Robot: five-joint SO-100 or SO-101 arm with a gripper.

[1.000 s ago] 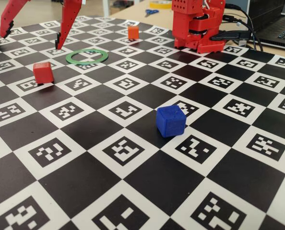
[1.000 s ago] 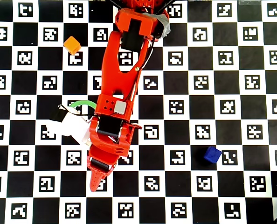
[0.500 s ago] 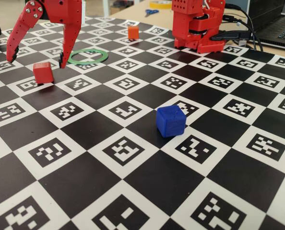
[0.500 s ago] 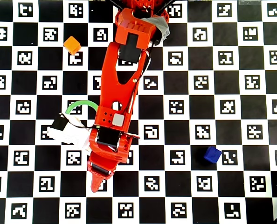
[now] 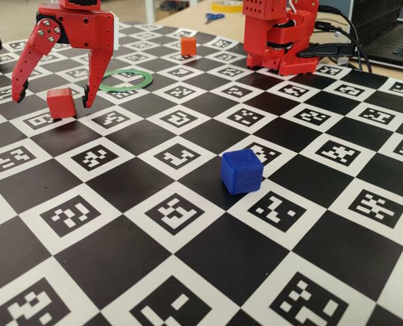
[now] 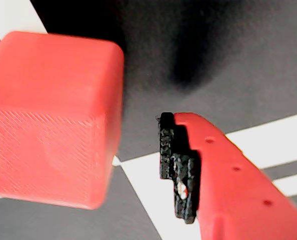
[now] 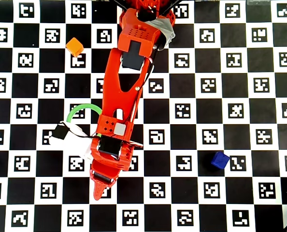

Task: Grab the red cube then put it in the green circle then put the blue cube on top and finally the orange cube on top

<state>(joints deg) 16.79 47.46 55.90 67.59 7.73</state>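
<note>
Nothing was stacked yet. The blue cube (image 5: 241, 172) sat on the table (image 5: 208, 272) well in front of the hand (image 5: 51, 96), which hung spread around the red cube (image 5: 60, 102), not yet pinching it. Just behind lay the empty green circle (image 5: 125, 80), the orange cube (image 5: 188, 45) farther back

In the fixed view the red cube (image 5: 61, 102) sits on the worktop (image 5: 188, 272) between the spread fingers of the pincer (image 5: 52, 97). The green circle (image 5: 125, 81) lies just behind, the orange cube (image 5: 188, 45) farther back, the blue cube (image 5: 241, 171) well apart, nearer the camera.
</note>
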